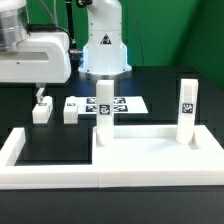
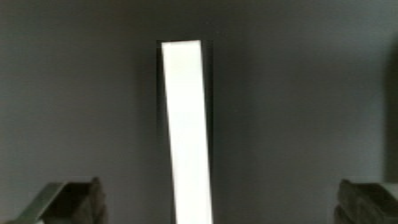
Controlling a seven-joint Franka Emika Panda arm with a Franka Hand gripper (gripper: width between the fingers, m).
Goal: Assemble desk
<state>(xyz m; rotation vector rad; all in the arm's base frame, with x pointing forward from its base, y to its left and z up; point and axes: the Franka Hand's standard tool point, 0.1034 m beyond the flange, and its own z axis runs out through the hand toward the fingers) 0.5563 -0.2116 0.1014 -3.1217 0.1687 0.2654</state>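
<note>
Exterior view is showing, nearest the camera, one low white border wall [image 1: 20,150] lying on the black table [image 1: 60,145]. It is enclosing the desk's one tabletop [image 1: 150,150], which is sitting toward the exterior view's right. The tabletop is looking white, flat and rimmed. It is carrying the first upright leg [image 1: 105,105] at its far left corner and the second upright leg [image 1: 187,105] at its far right, each bearing a black-and-white tag. Beyond the wall, the first loose leg [image 1: 42,112] and the second loose leg [image 1: 71,110] are lying near each other, making four legs in all. One marker board [image 1: 130,103] is lying behind. The gripper [image 1: 40,98] is hanging above the left arm of the white border wall. Wrist view is showing its fingertips [image 2: 63,205] spread wide, gripping nothing, over that arm, a bright white bar [image 2: 183,130].
</note>
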